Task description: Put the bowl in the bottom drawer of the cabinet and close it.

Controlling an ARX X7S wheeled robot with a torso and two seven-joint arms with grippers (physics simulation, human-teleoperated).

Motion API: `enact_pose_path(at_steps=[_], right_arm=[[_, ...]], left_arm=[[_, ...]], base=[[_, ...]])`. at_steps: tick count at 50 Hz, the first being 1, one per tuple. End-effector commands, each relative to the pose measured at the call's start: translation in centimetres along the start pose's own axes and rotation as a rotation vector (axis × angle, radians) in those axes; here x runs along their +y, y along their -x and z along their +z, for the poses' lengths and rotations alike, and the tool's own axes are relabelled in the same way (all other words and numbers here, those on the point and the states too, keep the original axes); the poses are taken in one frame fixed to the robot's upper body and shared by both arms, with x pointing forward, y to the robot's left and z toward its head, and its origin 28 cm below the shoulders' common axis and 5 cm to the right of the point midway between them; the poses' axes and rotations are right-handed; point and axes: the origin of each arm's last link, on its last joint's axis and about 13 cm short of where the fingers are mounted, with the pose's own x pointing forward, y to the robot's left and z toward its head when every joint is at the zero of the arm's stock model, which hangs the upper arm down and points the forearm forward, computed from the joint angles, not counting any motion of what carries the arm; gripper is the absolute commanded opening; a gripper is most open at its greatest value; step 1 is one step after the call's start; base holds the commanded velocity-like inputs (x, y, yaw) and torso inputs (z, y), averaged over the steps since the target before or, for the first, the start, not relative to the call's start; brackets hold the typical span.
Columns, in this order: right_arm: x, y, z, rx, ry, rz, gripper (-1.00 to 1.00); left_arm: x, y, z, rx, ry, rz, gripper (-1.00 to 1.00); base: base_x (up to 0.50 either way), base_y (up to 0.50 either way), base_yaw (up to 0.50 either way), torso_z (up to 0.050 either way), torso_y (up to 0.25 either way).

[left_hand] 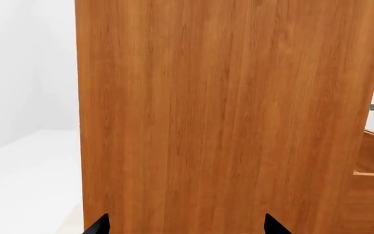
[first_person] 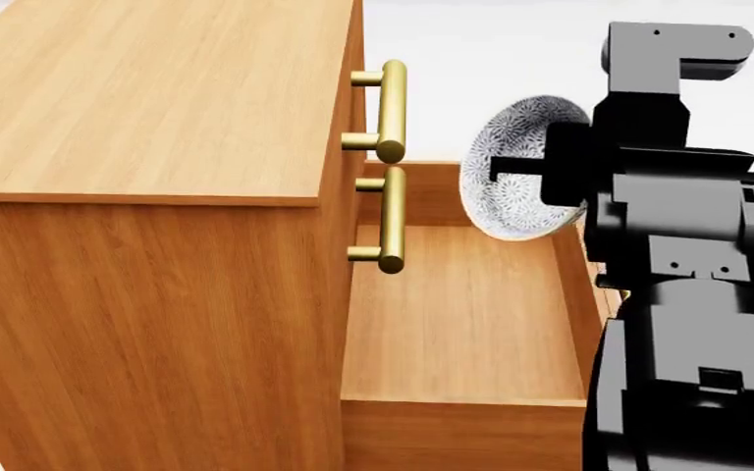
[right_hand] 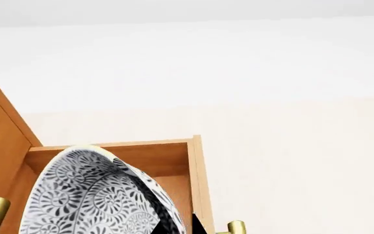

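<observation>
Your right pincer (first_person: pixel 514 179) has the bowl (first_person: pixel 518 182) clamped by its rim, tipped on edge, hanging over the pulled-out bottom drawer (first_person: pixel 469 314) of the cabinet (first_person: pixel 154 196). Two brass handles (first_person: pixel 391 110) show above it. Your left pincer (left_hand: pixel 185 225) is spread wide, empty, facing the cabinet's side. No readable writing.
</observation>
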Motion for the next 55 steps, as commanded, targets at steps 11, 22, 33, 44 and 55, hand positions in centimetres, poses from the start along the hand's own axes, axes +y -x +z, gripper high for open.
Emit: enact_pose_path(at_steps=[11, 22, 33, 44, 55], right_arm=[[0.5, -0.5, -1.3, 0.022, 0.013, 0.024, -1.0], [1.0, -1.0, -2.5, 0.04, 0.039, 0.065, -1.0], [1.2, -1.1, -2.9, 0.054, 0.029, 0.08, -1.0], [1.3, -1.2, -3.4, 0.074, 0.013, 0.115, -1.0], [1.4, -1.3, -4.1, 0.106, -0.009, 0.136, -1.0]], left_arm=[[0.0, 0.0, 0.1, -0.003, 0.001, -0.002, 1.0], [0.0, -0.1, 0.0, 0.0, 0.004, -0.003, 1.0], [0.0, 0.0, 0.0, -0.001, 0.006, -0.003, 1.0], [0.0, 0.2, -0.5, -0.001, 0.007, -0.003, 1.0], [0.1, 0.2, -0.6, 0.0, 0.006, -0.002, 1.0]], base=[[0.0, 0.0, 0.0, 0.0, 0.0], [0.0, 0.0, 0.0, 0.0, 0.0], [0.0, 0.0, 0.0, 0.0, 0.001], [0.0, 0.0, 0.0, 0.0, 0.0], [0.0, 0.0, 0.0, 0.0, 0.001]])
